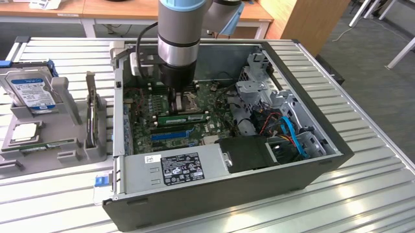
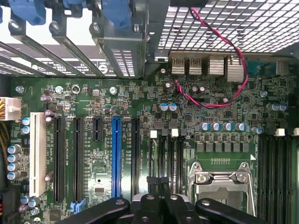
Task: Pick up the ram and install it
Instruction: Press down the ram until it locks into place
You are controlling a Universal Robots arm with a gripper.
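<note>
A thin green ram (image 1: pixel 45 145) lies flat in the grey fixture (image 1: pixel 65 155) at the exterior view's left, outside the computer case (image 1: pixel 214 204). A second green stick (image 1: pixel 183 118) stands in a slot on the motherboard, in front of the arm (image 1: pixel 178 43), which reaches down into the case. In the wrist view my gripper (image 2: pixel 161 189) hangs over the black memory slots with white latches (image 2: pixel 153 134), beside the processor socket (image 2: pixel 222 186). Its black fingers (image 2: pixel 149 205) are shut together. I see nothing held between them.
A blue-labelled hard drive (image 1: pixel 32 92) and a square silver processor chip (image 1: pixel 25 132) sit in the fixture. Inside the case are the power supply (image 1: pixel 181 167), a metal drive cage (image 1: pixel 259 92), blue cables (image 1: pixel 295 138), a blue expansion slot (image 2: pixel 116 156) and a looping red wire (image 2: pixel 219 60).
</note>
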